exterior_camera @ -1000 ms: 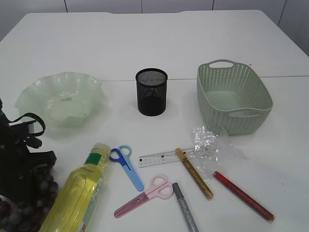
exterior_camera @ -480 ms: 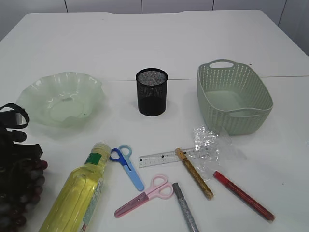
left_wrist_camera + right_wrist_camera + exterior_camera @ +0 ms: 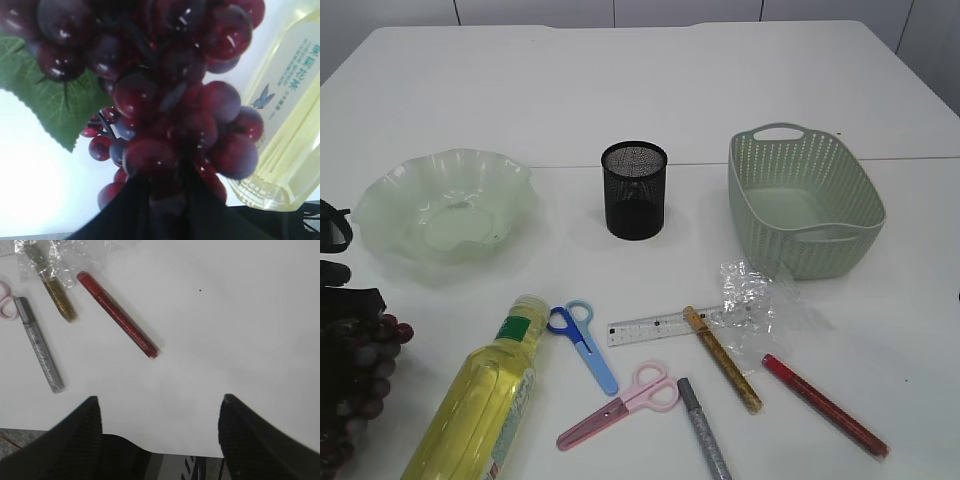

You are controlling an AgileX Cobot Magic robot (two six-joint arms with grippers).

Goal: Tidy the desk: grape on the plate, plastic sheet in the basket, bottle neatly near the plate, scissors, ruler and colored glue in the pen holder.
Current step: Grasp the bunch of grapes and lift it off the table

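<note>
My left gripper (image 3: 165,200) is shut on the stem end of a dark red grape bunch (image 3: 170,115), which hangs at the far left edge (image 3: 360,370) beside the lying yellow bottle (image 3: 480,400). The pale green plate (image 3: 445,205) sits behind them. Blue scissors (image 3: 582,345), pink scissors (image 3: 620,400), the clear ruler (image 3: 650,327) and the gold (image 3: 722,358), silver (image 3: 703,430) and red glue sticks (image 3: 825,405) lie at the front. The crumpled plastic sheet (image 3: 750,300) lies before the green basket (image 3: 865,215). My right gripper (image 3: 160,402) is open over bare table.
The black mesh pen holder (image 3: 634,190) stands upright in the middle, between plate and basket. The right wrist view shows the red glue stick (image 3: 117,315) and silver glue stick (image 3: 39,345) ahead to the left, near the table's front edge.
My left arm has drawn leftward, mostly out of the exterior view, carrying the grape bunch with it. Everything else on the table stays where it was.
</note>
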